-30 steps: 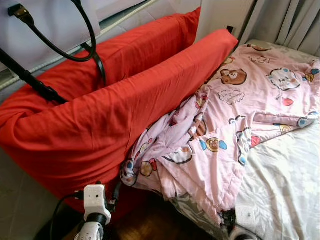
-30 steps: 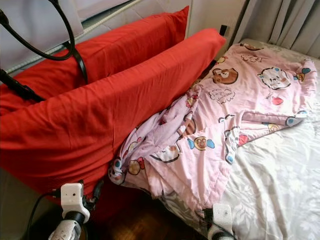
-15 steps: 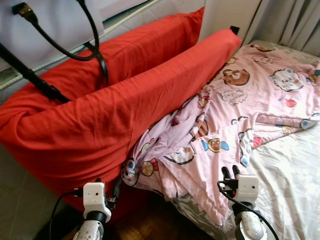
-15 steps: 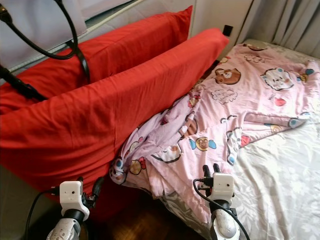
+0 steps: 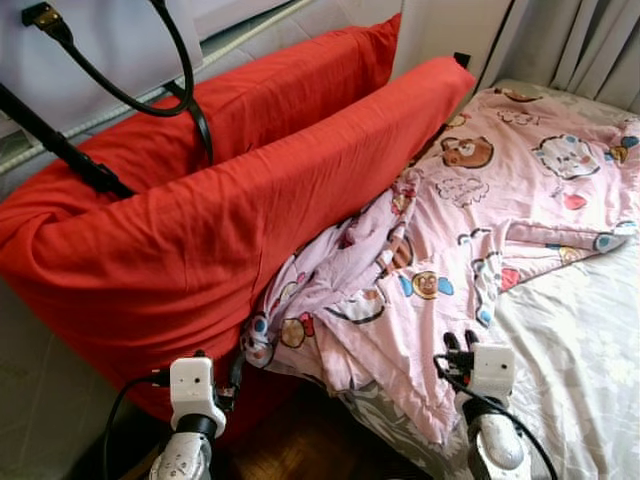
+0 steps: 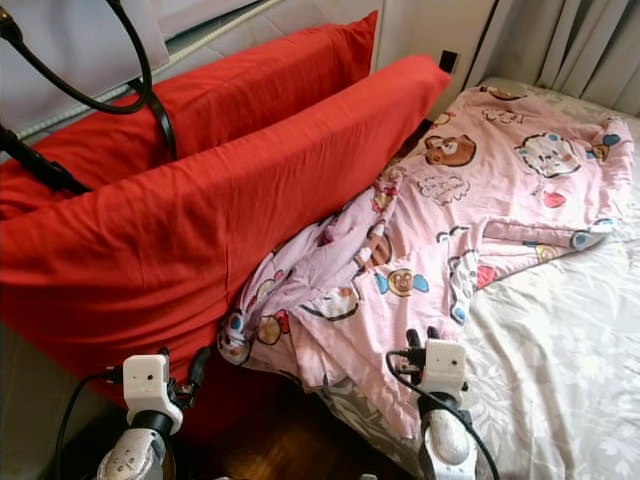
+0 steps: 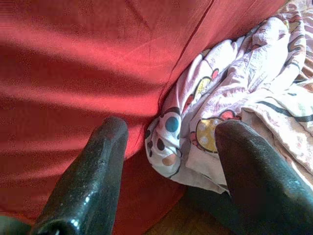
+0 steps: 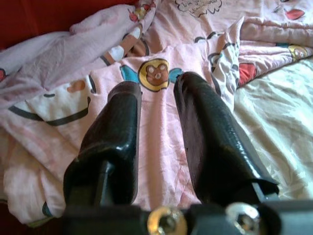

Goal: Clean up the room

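At far left, black cables loop over a pale wall surface above one long red cushion that stands on edge folded double, its long axis running from the near left toward the far right, where its ends meet the white wall panel. The left gripper is low at the bottom left, below the near half of the cushion, with its silver arm rising from the bottom edge and its white wrist block upright; its two black fingers are spread wide apart and hold nothing, pointing at the seam where the red cushion meets the hanging corner of the blanket. The pink blanket, printed with cartoon animals, lies crumpled on the bed, its long axis running from the near lower corner beside the cushion toward the far right; its left edge is bunched against the near half of the cushion and one corner droops over the bed edge above the dark wooden floor. The right gripper is just over the near edge of the blanket, arm coming up from the bottom edge, fingers pointing away across the bed; they stand a narrow gap apart, with nothing between them. To the right, the white patterned bedsheet is exposed, and grey curtains hang behind the far corner.
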